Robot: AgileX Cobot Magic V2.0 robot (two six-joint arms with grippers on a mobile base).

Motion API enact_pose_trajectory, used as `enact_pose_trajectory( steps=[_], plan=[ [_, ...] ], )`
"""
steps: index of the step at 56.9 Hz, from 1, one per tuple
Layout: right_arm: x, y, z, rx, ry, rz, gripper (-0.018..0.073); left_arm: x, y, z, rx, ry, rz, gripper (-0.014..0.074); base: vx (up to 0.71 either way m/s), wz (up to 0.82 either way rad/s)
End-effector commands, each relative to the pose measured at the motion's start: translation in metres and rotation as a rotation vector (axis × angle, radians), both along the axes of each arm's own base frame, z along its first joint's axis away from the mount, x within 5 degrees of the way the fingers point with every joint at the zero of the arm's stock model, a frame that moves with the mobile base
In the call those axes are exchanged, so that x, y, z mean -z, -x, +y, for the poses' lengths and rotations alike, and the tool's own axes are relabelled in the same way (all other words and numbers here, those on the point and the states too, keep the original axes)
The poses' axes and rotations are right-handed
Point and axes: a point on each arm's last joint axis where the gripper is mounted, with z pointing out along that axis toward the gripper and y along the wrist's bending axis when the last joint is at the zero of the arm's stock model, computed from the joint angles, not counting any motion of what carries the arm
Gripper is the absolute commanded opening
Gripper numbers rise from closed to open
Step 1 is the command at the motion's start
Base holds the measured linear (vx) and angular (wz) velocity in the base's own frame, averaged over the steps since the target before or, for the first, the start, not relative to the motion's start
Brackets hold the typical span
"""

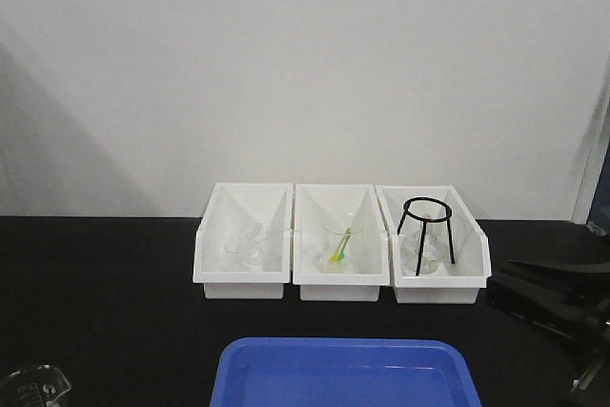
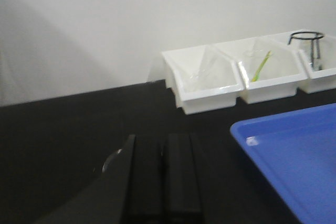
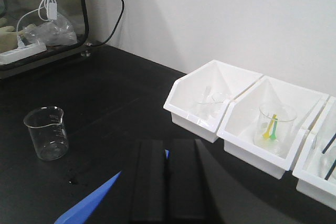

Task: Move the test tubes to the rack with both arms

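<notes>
Left gripper [image 2: 164, 182]: seen from its own wrist camera, two black fingers pressed together with only a thin seam between them, holding nothing, low over the black table [image 2: 63, 124].
Beaker [image 3: 47, 132]: clear, graduated, upright on the table, ahead and to the left of the right gripper, well apart from it.
Blue tray [image 2: 294, 156]: just to the right of the left gripper; in the right wrist view one corner shows at that gripper's left.
Three white bins [image 1: 341, 245]: side by side against the wall, ahead of both grippers, to the right of the left one and to the left of the right one; they hold clear glassware, a yellow-green item [image 1: 339, 247] in the middle bin, a black ring stand [image 1: 426, 226] in the right bin.
Right gripper [image 3: 166, 182]: fingers together, empty.
Test tubes and rack: cannot tell where they are; neither can be made out.
</notes>
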Motion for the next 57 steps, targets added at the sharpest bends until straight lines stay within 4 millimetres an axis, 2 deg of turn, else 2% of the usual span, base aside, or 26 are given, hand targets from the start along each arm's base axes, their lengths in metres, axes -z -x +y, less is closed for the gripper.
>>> enact_pose_trajectory(
  steps=[1,7,10,57],
  plan=[
    [-0.013,0.001,-0.001,0.023,-0.008,-0.050,-0.0008,0.017,0.003,0.004,-0.067,0.045,-0.083,-0.0017,0.00,0.00],
    [-0.013,0.001,-0.001,0.023,-0.008,-0.050,-0.0008,0.046,0.003,0.006,-0.113,0.042,-0.079,-0.0017,0.00,0.00],
    [-0.013,0.001,-0.001,0.023,-0.007,-0.050,-0.0008,0.053,0.001,0.007,-0.126,0.046,-0.082,-0.0017,0.00,0.00],
    [-0.013,0.001,-0.001,0.023,-0.008,-0.050,-0.0008,0.055,0.002,0.007,-0.131,0.040,-0.057,-0.0017,0.00,0.00]
  ],
)
